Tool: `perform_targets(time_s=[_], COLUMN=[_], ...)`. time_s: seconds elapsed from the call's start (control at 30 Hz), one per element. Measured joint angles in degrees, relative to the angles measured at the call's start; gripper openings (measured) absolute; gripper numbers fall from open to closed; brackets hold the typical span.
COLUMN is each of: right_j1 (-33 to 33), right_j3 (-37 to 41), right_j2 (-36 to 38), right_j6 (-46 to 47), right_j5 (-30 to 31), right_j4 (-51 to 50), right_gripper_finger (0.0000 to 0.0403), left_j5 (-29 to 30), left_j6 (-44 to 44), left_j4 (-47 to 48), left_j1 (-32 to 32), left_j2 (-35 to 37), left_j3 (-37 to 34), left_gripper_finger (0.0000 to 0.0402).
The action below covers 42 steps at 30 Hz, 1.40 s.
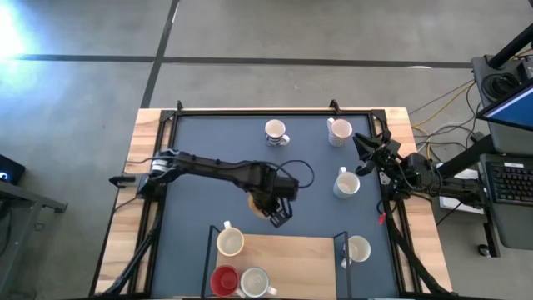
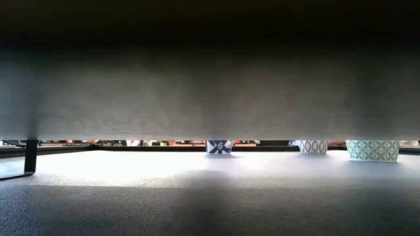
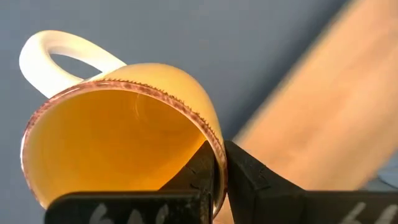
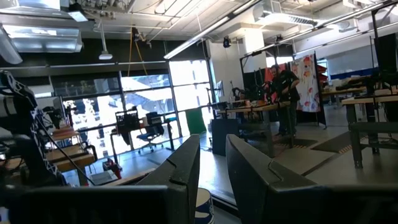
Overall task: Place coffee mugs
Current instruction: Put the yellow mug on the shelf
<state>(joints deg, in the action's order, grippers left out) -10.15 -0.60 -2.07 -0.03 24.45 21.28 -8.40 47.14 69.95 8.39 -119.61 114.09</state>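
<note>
The left gripper (image 1: pixel 280 214) is out over the middle of the dark blue counter (image 1: pixel 200 142), just above the light wooden board (image 1: pixel 283 258) at the near edge, its jaws pinched shut on the rim of a glossy orange ceramic mug (image 3: pixel 124 143) with a white handle, one finger inside the wall and one outside. The right gripper (image 1: pixel 363 143) waits at the counter's right edge, jaws a little apart and empty. Three white mugs (image 1: pixel 277 132) stand on the counter near it, a cream mug (image 1: pixel 230 242), a red mug (image 1: pixel 223 281) and another white one sit at the board's left, and one more is at its right.
</note>
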Motion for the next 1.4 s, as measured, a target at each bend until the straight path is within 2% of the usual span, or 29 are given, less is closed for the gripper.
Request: perform_targets(time_s=[0.13,0.4,0.87,1.1,1.4], right_j1=[0.0,0.02,0.0,0.0,0.02], right_j3=[0.0,0.0,0.0,0.0,0.0], right_j2=[0.0,-0.02,0.0,0.0,-0.02], right_j6=[0.02,0.02,0.02,0.02,0.02], right_j5=[0.0,0.0,0.0,-0.01,0.0], right_j4=[0.0,-0.02,0.0,-0.02,-0.02], right_gripper_finger=[0.0068,0.0068,0.0068,0.0068,0.0068], left_j5=[0.18,0.29,0.08,1.31,1.44], left_j6=[3.69,6.95,4.23,2.42,3.19], left_j4=[1.97,1.3,2.03,1.44,-5.29], left_j1=[1.73,6.16,13.78,15.45,16.36], left_j2=[0.0,-0.28,-0.28,-0.33,-0.33], left_j3=[4.2,6.67,6.63,5.81,2.87], left_gripper_finger=[0.0006,0.0006,0.0007,0.0007,0.0007])
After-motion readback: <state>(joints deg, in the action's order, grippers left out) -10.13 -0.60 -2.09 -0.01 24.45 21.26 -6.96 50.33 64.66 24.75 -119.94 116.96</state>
